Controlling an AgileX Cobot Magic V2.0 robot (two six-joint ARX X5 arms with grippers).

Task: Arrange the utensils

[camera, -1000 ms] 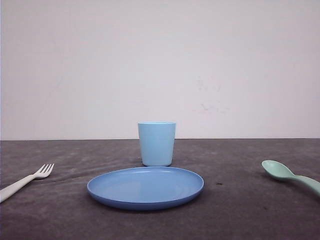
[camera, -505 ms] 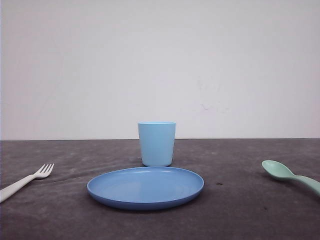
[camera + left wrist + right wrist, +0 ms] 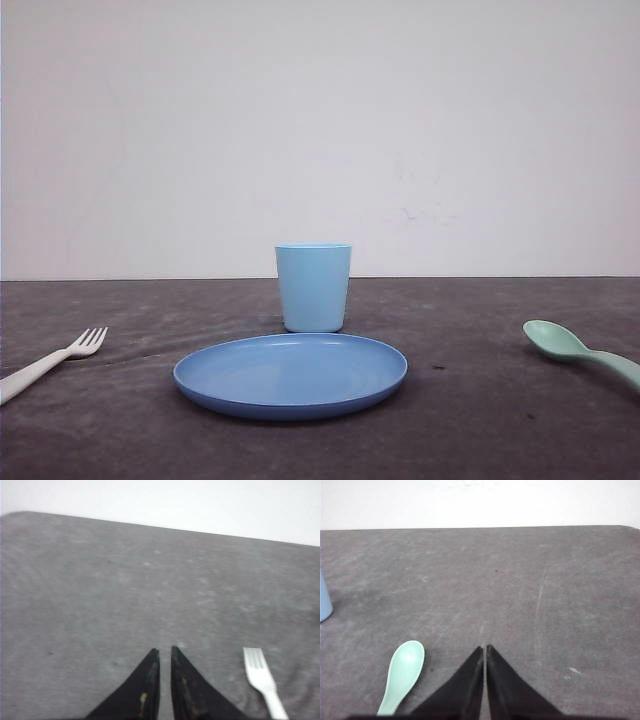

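My left end effector (image 3: pixel 161 652) is nearly closed and empty, above the counter (image 3: pixel 125 580) just beside the white fork (image 3: pixel 262 677). My right end effector (image 3: pixel 484 649) is likewise narrow and empty, beside the mint spoon (image 3: pixel 402 672). Plate (image 3: pixel 290 375) and cup (image 3: pixel 313 287) occupy the centre; each utensil flanks them, likely assigned per arm.

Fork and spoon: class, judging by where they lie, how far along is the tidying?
Nothing looks done. The fork lies left of the plate, the spoon right, both untouched. Left tool and right tool are shut and hold nothing. Both pickups remain.
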